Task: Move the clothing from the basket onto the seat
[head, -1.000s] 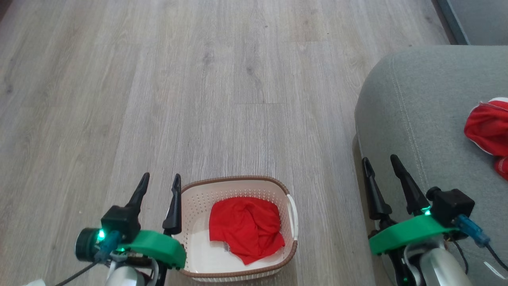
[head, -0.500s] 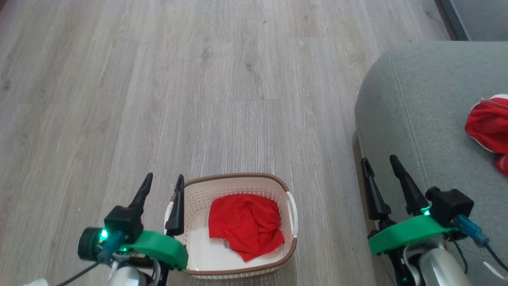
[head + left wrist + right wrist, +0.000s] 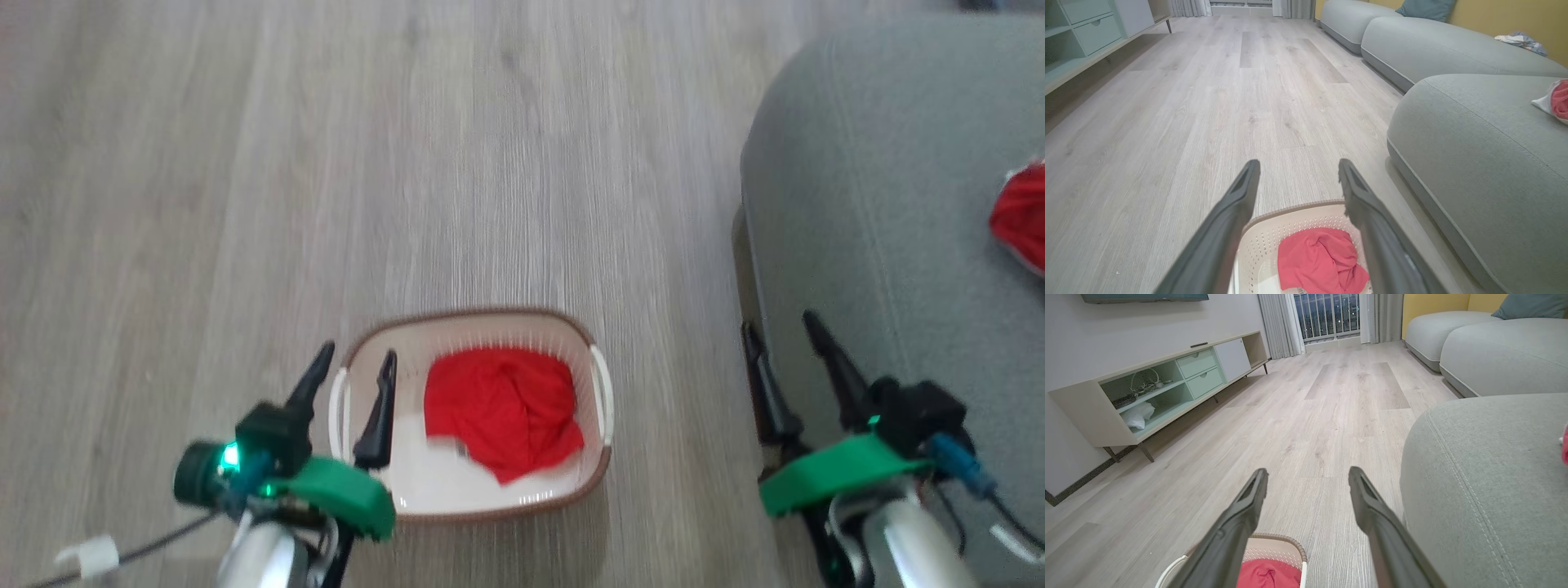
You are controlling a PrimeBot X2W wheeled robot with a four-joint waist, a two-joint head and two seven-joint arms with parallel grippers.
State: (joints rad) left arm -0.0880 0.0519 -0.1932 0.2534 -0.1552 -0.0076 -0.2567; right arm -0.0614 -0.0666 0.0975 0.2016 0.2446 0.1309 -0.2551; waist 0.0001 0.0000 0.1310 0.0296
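The cream basket [image 3: 465, 314] with a brown rim stands on the wooden floor. Crumpled red clothing [image 3: 500, 411] lies in its right half. My left gripper [image 3: 357, 354] is open above the basket's left edge, with one finger over the white handle and the other over the inside. The left wrist view looks between its own open fingers, the left gripper [image 3: 1299, 163], down at the basket [image 3: 1294, 209] and clothing [image 3: 1319, 261]. My right gripper [image 3: 778, 322] is open beside the grey-green seat [image 3: 882, 204]. Another red garment [image 3: 1020, 214] lies on the seat.
Wooden floor stretches ahead and to the left. In the right wrist view a low pale cabinet [image 3: 1159, 388] runs along the left wall. More grey sofa sections [image 3: 1412, 45] continue beyond the seat. A cable with a white clip [image 3: 90, 555] trails from my left arm.
The whole head picture has shifted, so the camera has moved. Relative to the basket, my left gripper now reaches over its left edge instead of standing beside it. Both grippers stay open.
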